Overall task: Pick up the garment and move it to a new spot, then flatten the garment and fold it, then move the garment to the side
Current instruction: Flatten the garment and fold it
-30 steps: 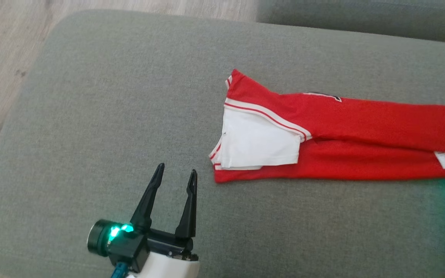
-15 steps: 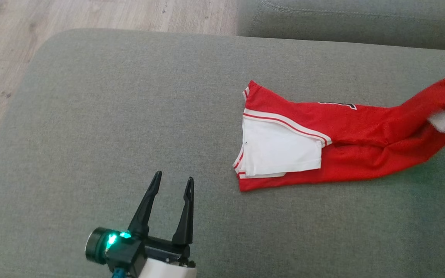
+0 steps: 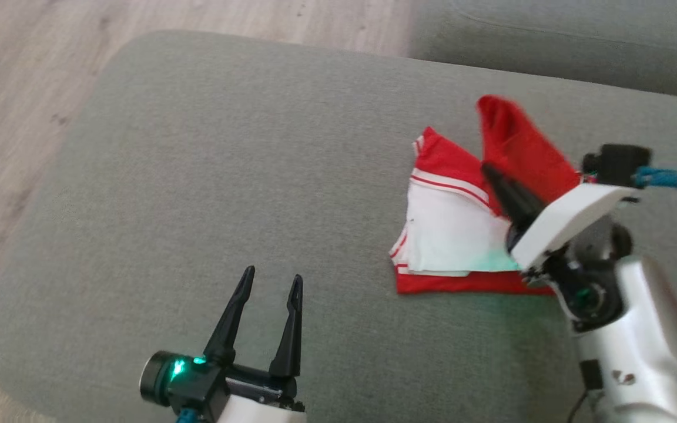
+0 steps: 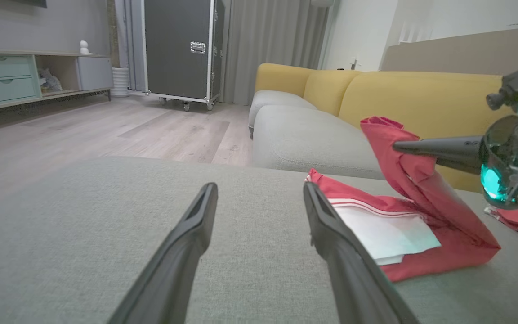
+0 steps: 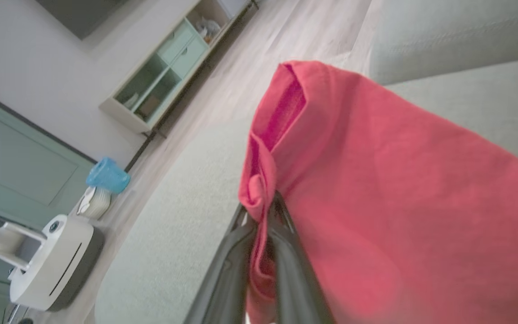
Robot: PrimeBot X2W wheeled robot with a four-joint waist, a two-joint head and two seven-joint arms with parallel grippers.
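The red garment with a white panel lies on the grey cushion. Its far end is lifted and doubled back over the rest. My right gripper is shut on that raised red end, a little above the white panel. The right wrist view has red cloth pinched between the two fingers. My left gripper rests low on the cushion to the left of the garment, open with nothing between its fingers. From the left wrist view the garment sits just right of the open gripper.
Wooden floor borders the cushion's left and far edges. Another grey seat cushion lies behind. A yellow sofa back rises beyond the garment. A black wheeled case and a low cabinet stand across the room.
The right gripper has carried the garment's right end up and to the left, doubling it over towards the white panel. The head view has shifted. The left gripper stays open and low.
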